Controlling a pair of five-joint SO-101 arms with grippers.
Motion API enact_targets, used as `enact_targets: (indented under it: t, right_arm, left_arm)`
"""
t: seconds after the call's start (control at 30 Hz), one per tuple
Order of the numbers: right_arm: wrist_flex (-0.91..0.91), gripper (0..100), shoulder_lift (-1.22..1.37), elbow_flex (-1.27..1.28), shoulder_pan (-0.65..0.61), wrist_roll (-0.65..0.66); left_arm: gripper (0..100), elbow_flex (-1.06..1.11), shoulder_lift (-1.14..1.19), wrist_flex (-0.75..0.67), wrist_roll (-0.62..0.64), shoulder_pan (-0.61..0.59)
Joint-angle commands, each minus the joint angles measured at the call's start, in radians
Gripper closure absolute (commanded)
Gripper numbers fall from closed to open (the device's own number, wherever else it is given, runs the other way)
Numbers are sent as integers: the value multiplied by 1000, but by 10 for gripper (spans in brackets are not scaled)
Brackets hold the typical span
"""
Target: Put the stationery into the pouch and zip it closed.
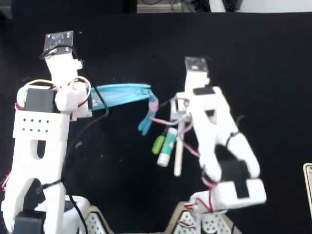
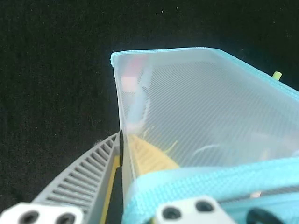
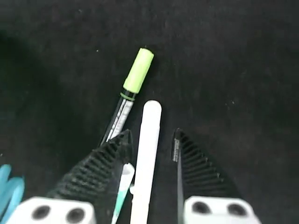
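Note:
My left gripper [image 1: 95, 101] is shut on one end of the pouch [image 1: 124, 93], a translucent bag with blue zipper trim, and holds it off the black table. In the left wrist view the pouch [image 2: 201, 112] runs away from the gripper [image 2: 122, 140], with faint pink and blue shapes inside. My right gripper [image 3: 152, 137] is open and low over the table, its black fingers either side of a white pen [image 3: 147, 149]. A green-capped pen [image 3: 135, 74] lies just beside it. From above, the white pen [image 1: 178, 158] and green-capped pen [image 1: 165, 142] lie under the right gripper [image 1: 176, 127].
A blue strap loop lies or hangs by the pouch's free end; I cannot tell which. A teal-tipped pen [image 3: 122, 184] rests against one right finger. The black table [image 1: 263, 73] stretches wide to the right and back. A pale object [image 1: 308, 183] sits at the right edge.

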Motion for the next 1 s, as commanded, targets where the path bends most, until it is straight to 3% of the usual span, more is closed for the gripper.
enact_targets:
  t: [0.0,0.33,0.5,0.67,0.8,0.97]
  right_arm:
    - [34,858,88,-137,20,-9]
    - [169,890,314,-314,35,3]
    - [187,992,371,-346,35,84]
    - [318,988,363,-438,75,147]
    - [466,988,337,-601,143,304]
    - [494,986,357,-679,201,663]
  left_arm:
    - [970,47,3,5,9,1]
    - [970,47,3,6,9,1]
    - [970,47,3,8,9,1]
    - [970,47,3,8,9,1]
    - [970,47,3,8,9,1]
    - [970,47,3,8,9,1]
